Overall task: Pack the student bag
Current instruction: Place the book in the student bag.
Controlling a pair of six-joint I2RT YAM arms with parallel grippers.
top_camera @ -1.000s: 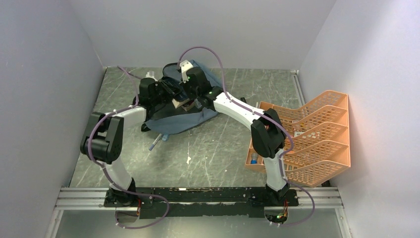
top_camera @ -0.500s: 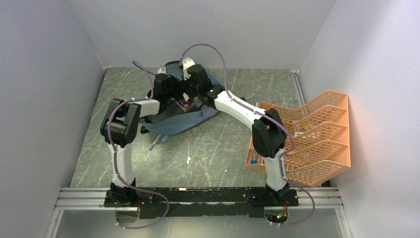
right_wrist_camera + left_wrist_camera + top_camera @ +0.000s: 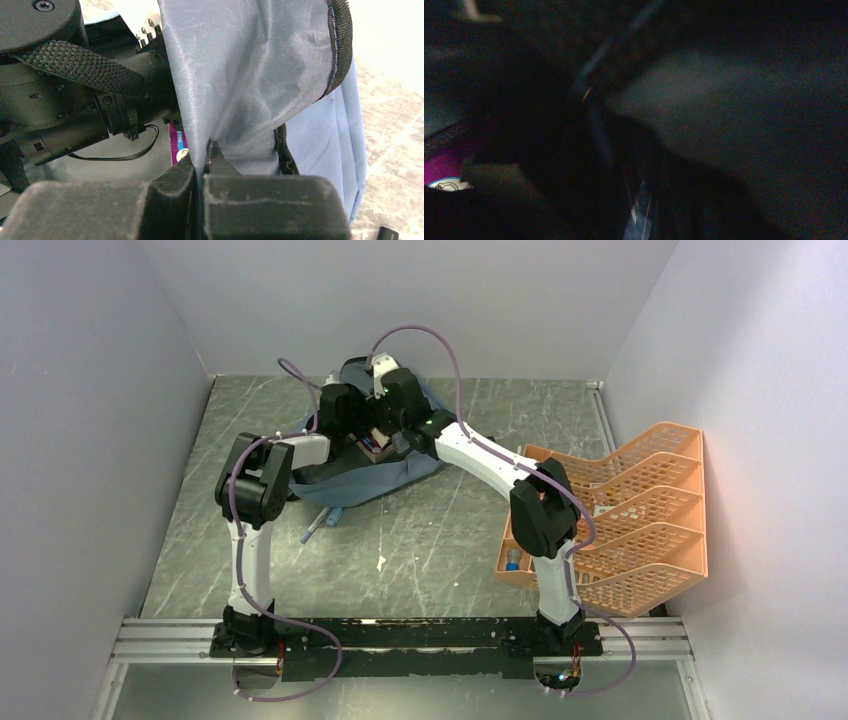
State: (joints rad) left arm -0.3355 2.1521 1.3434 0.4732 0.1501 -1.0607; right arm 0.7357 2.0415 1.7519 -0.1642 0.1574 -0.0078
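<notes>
The right gripper (image 3: 202, 156) is clamped tight on a fold of the soft slate blue-grey fabric backpack (image 3: 260, 75), and the cloth rises straight above its fingers. The left gripper (image 3: 353, 430) sits in the backpack's opening just beside it. Its own view is too dark to tell how its jaws stand.

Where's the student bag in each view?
Top external: student bag in the upper centre.
Left wrist: dim grey fabric filling the right half, likely its inside.
Right wrist: centre, fabric pinched by right gripper.
Landmark: magenta item, in both wrist views.
</notes>
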